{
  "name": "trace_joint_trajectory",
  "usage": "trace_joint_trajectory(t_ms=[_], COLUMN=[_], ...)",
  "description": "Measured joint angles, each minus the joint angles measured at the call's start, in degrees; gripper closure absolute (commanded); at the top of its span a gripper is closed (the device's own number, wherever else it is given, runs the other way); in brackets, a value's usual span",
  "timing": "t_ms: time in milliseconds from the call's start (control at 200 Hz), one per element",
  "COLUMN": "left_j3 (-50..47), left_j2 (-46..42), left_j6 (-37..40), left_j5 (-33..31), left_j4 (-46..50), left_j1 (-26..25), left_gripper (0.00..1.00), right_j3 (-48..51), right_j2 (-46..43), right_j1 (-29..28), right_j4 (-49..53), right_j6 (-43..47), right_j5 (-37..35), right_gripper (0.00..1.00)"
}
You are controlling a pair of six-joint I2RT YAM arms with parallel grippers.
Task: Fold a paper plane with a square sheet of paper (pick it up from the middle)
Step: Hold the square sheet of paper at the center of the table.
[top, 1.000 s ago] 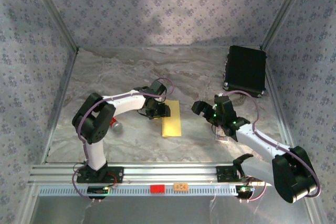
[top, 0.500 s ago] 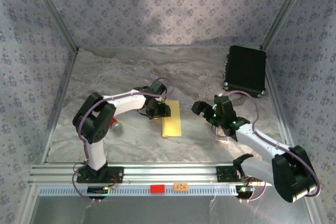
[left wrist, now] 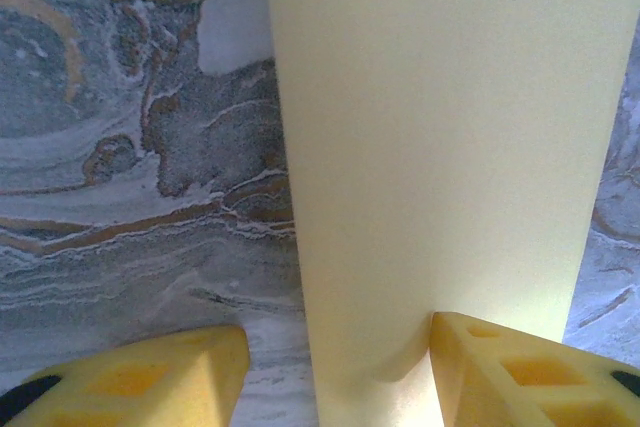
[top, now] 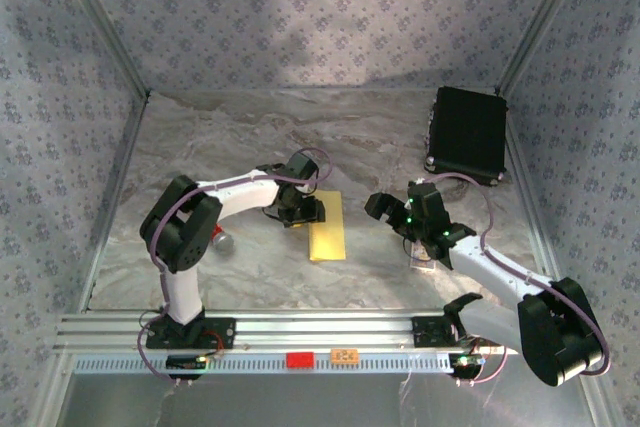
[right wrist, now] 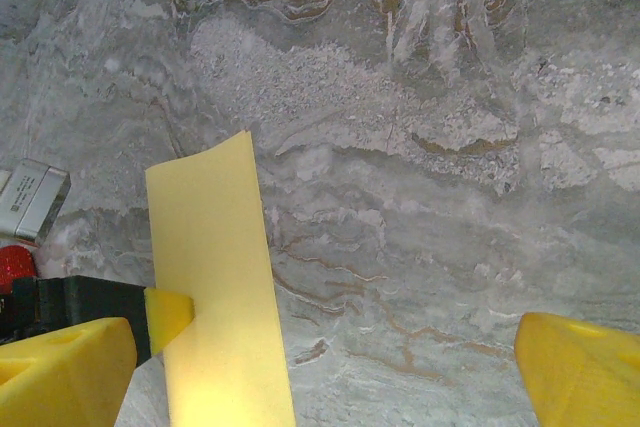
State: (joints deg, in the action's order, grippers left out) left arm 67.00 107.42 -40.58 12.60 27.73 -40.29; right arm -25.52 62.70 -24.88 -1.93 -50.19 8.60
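The square sheet of paper [top: 328, 227] is plain yellow and lies flat on the marble table, folded into a narrow upright strip. My left gripper [top: 301, 212] hangs low over the strip's left edge. In the left wrist view the paper [left wrist: 430, 147] runs between its jaws [left wrist: 335, 377]. One fingertip [left wrist: 510, 367] rests on the paper and the other is on bare table, with the jaws apart. My right gripper [top: 393, 209] is wide open to the right of the strip [right wrist: 215, 287], with nothing between its jaws [right wrist: 320, 377]. The paper plane is out of view.
A black rectangular case [top: 468, 133] lies at the back right corner. A red-handled tool [top: 220, 241] rests beside the left arm. A small printed card [top: 427, 259] sits under the right forearm. Patterned walls close in the table on three sides.
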Motion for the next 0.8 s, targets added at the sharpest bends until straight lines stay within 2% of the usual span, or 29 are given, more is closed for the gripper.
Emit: trace_joint_trajectory(t_ms=[800], left_j3=[3.3], left_j2=[2.0], left_j6=[1.6], left_j5=[-0.7], left_j4=[3.9], left_j1=[-0.4], left_gripper=[0.44], right_j3=[0.0], right_j2=[1.3], right_j1=[0.0], right_j4=[0.0], right_j6=[0.0], right_j5=[0.0], right_gripper=[0.01])
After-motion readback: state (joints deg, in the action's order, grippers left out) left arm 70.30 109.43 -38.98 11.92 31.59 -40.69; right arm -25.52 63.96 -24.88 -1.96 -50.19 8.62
